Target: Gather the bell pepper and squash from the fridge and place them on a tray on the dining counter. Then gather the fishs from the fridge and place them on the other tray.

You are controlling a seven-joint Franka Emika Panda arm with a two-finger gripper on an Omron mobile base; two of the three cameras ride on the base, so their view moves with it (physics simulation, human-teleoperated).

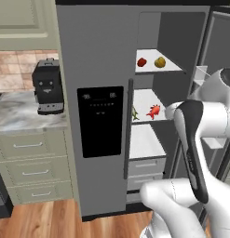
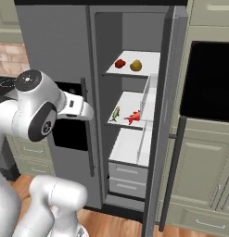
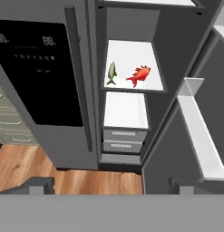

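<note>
- Bell pepper point(image 1: 141, 62) and squash point(image 1: 159, 62) sit side by side on the fridge's point(image 1: 100, 56) upper shelf, above and beyond the gripper point(image 3: 111, 185).
- Fish point(image 3: 139, 74) — red and silvery — lie one shelf lower, ahead of the spread, empty fingers.
- Right door stands open.

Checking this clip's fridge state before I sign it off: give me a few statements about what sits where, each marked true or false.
1. The fridge has its right door open. True.
2. The bell pepper and squash share the upper shelf. True.
3. The red fish lies alone on its shelf. False: the silvery fish lies beside it.
4. The gripper holds the squash. False: its jaws are open and empty.
5. The coffee machine stands on the floor. False: it is on the worktop.
</note>
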